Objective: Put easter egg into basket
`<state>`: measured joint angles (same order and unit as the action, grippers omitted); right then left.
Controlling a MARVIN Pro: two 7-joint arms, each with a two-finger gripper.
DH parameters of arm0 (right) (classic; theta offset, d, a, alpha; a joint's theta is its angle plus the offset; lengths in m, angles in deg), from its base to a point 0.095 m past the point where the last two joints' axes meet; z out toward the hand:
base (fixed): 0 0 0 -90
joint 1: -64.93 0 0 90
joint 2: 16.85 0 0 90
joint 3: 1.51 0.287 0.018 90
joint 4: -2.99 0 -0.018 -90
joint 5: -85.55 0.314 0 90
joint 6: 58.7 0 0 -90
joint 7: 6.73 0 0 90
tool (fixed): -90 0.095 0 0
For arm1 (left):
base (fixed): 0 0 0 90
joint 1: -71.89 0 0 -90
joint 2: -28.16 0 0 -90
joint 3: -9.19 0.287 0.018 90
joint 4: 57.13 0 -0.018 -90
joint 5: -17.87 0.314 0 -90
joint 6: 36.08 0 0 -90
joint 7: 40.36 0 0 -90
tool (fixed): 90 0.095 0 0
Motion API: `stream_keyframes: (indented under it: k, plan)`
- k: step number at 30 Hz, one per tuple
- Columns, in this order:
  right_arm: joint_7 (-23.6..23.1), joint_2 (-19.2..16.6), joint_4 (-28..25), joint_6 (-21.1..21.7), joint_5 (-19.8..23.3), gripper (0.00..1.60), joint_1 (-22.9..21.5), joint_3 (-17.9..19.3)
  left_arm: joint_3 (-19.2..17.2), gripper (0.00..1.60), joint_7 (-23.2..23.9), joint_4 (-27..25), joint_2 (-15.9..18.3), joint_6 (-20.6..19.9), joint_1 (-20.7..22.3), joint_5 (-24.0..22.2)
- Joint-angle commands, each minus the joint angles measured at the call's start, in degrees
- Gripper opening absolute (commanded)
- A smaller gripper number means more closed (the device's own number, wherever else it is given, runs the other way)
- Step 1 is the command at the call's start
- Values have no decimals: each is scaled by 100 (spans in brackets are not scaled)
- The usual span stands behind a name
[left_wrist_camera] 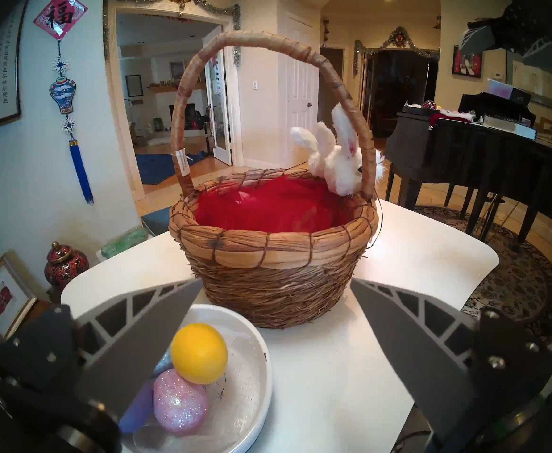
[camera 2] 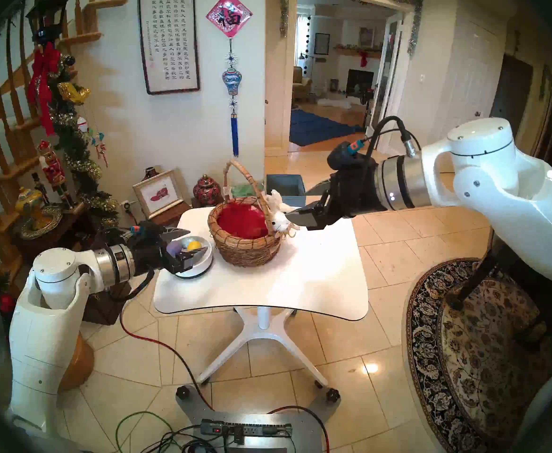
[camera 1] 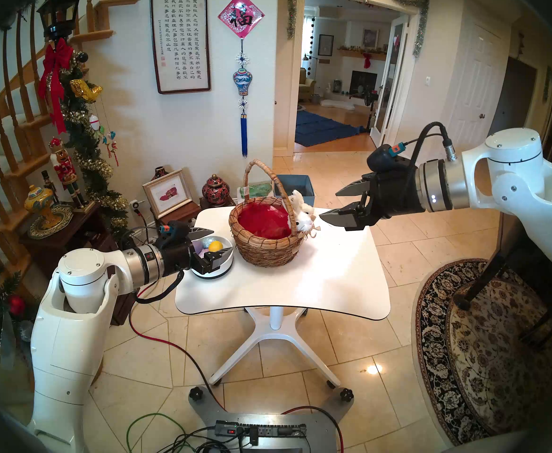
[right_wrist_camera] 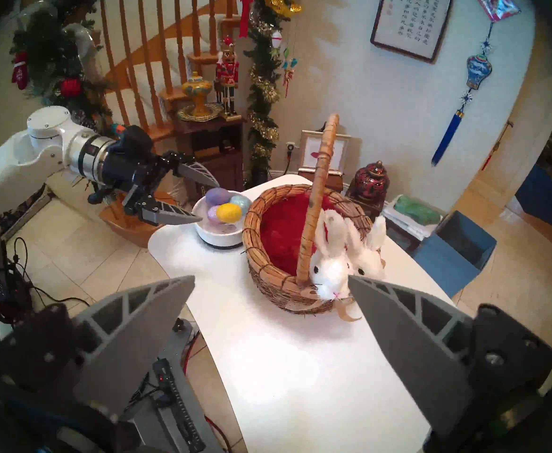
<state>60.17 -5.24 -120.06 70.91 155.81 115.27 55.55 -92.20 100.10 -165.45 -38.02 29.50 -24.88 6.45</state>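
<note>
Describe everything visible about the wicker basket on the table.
The wicker basket is round, brown and woven, with a lighter banded rim and a tall arched wrapped handle carrying a small paper tag. It is lined in red, with no egg visible inside. Two white plush bunnies and a tan bow sit at one handle base. It stands upright on the white table, beside the white bowl of eggs; neither gripper touches it.

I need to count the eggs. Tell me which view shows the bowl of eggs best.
The right wrist view: it looks down into the bowl, showing four eggs unobstructed. In the left wrist view a gripper finger covers part of them; in both head views the left gripper partly hides them.
</note>
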Motion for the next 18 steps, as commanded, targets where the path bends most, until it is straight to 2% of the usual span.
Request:
stream_keyframes:
  k: [1,18]
  plan:
    - [83,-311,19,-466,132,160,619,426,1,160,-4,-36,-3,3,41,-6]
    - [152,-478,-76,-822,227,160,1570,1240,1,160,-5,-36,-3,2,42,-6]
